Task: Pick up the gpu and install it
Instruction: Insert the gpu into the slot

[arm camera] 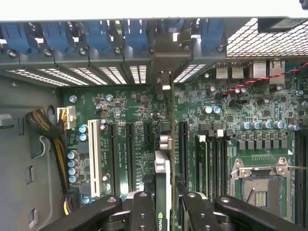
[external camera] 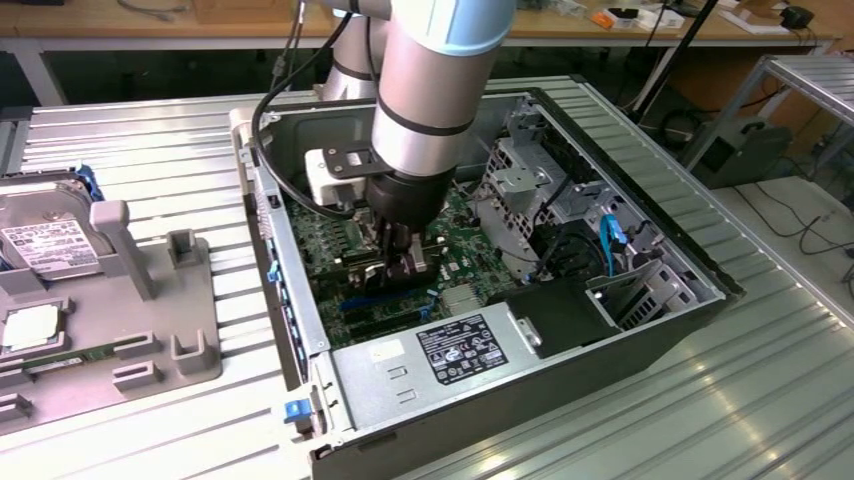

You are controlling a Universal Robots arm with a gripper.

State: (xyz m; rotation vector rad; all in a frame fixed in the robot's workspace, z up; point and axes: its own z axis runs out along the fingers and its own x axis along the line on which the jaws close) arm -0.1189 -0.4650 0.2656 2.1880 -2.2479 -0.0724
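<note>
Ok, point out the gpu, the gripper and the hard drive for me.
gpu (arm camera: pixel 162 192): wrist view, on its top edge between the fingers.
gripper (external camera: pixel 400 255): exterior view, midway between its fingertips, inside the case.
hard drive (external camera: pixel 47 240): exterior view, on its white label, in the grey holder.

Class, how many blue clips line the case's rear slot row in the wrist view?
5 blue clips: four side by side on one side of the bracket of the gpu, one on the other. Another may be hidden behind the bracket.

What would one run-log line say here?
gripper: shut on gpu | place: inside computer case, over motherboard | gpu: edge-on
</note>
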